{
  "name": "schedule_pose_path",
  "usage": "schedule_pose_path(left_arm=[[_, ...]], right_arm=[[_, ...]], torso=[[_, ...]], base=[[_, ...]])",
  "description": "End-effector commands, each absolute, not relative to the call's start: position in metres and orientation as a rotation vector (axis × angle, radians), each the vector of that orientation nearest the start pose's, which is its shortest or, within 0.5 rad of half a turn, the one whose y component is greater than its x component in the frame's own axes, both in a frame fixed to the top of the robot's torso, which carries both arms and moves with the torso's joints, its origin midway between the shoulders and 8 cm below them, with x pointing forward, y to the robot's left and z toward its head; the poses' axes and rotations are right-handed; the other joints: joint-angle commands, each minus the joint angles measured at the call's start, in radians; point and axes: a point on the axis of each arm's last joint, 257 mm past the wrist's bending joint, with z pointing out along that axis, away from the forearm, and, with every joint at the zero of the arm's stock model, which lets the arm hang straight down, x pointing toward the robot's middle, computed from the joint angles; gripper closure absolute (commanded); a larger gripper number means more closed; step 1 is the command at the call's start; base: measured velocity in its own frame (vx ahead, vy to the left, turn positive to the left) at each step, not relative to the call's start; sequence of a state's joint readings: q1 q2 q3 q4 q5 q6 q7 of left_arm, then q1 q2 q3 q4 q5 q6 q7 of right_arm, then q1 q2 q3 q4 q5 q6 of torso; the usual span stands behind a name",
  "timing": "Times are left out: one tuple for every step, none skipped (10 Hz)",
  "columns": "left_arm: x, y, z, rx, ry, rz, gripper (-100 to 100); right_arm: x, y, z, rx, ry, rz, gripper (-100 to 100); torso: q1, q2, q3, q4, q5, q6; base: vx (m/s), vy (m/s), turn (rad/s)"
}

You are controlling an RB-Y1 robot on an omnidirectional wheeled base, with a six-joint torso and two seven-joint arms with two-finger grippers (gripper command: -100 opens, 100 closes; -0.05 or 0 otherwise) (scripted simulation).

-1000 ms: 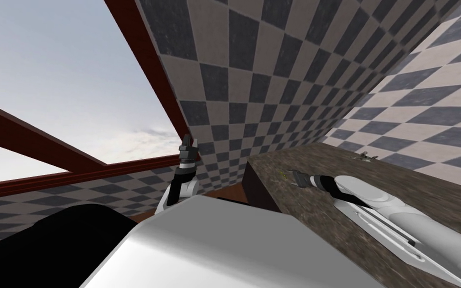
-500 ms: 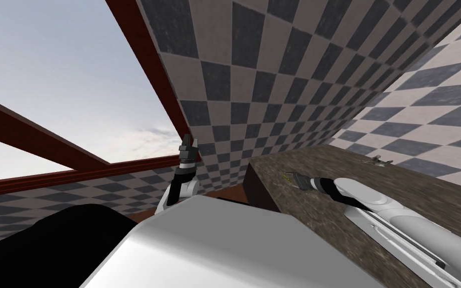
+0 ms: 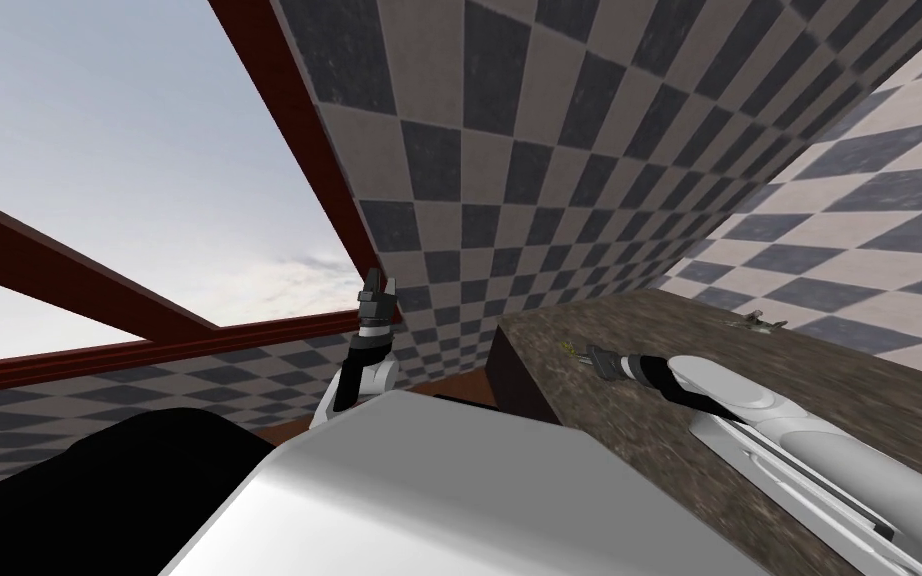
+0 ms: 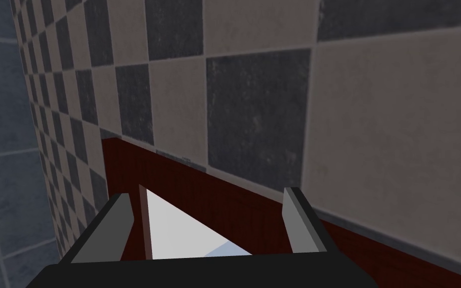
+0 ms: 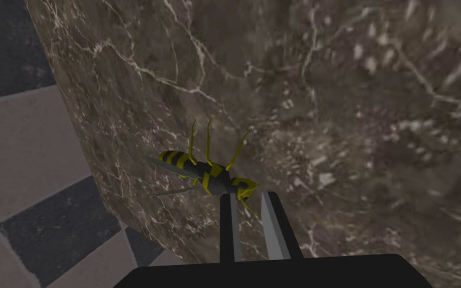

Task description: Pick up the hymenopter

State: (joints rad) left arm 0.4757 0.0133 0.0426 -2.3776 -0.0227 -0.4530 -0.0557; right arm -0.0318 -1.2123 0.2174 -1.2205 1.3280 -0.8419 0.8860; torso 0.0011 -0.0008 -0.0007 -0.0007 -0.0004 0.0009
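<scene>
Evidently the right gripper [image 5: 249, 196] pinched the wasp [image 5: 209, 177] by its head end, body trailing sideways toward the edge of the counter [image 5: 349, 100] (left gripper [image 4: 209, 220], spread wide, stood well apart).

The counter [image 3: 709, 340] is dark, white-veined marble; the wall tiles [image 3: 509, 150] look matt.

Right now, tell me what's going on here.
The right pincer reaches over the dark brown veined marble counter. Its fingers are drawn close together at the head end of a yellow-and-black striped wasp and appear to pinch it. I cannot tell whether the wasp is off the surface. The left pincer is open, raised beside the checkered tile wall.
</scene>
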Motion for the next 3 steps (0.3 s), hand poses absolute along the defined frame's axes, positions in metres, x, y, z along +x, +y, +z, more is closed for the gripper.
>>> schedule_pose_path(left_arm=[[0.3303,0.2819,0.0668,-0.550,0.594,-1.217,0],[0.3303,0.2819,0.0668,-0.550,0.594,-1.217,0],[0.3303,0.2819,0.0668,-0.550,0.594,-1.217,0]], right_arm=[[0.4020,-0.5013,-0.3101,-2.112,1.453,-0.426,0],[0.4020,-0.5013,-0.3100,-2.112,1.453,-0.426,100],[0.4021,-0.5013,-0.3100,-2.112,1.453,-0.427,0]], torso=[[0.000,0.000,0.000,0.000,0.000,0.000],[0.000,0.000,0.000,0.000,0.000,0.000],[0.000,0.000,0.000,0.000,0.000,0.000]], base=[[0.000,0.000,0.000],[0.000,0.000,0.000],[0.000,0.000,0.000]])
